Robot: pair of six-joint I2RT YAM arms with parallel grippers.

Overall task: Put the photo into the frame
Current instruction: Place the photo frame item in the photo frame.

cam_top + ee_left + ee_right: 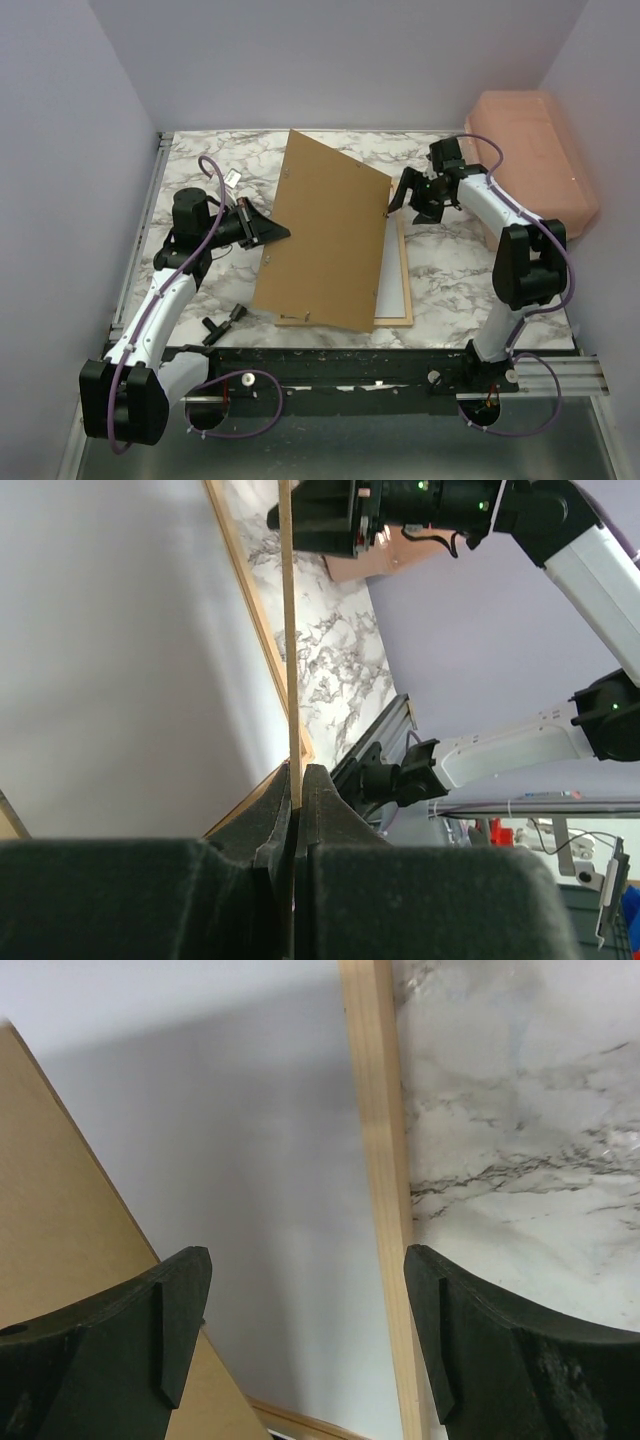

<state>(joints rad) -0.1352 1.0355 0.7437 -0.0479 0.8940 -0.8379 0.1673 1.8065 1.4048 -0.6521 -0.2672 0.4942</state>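
The brown backing board (325,240) is standing tilted over the left part of the frame (404,282), and the left gripper (283,235) is pinching the board's left edge with its fingers pressed together. The frame is lying flat on the marble table (455,270), with bare marble showing to its right. The right gripper (412,203) is hovering over the frame's far right corner, spread wide and gripping nothing. The photo (390,285) is lying white side up inside the frame, against the right rail.

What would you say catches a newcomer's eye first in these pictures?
The brown backing board, pinched on its left edge by the shut left gripper and held askew over the wooden frame mid-table. Next, the open right gripper hovering beside the board's far right corner, and the pink tub in the far right corner.
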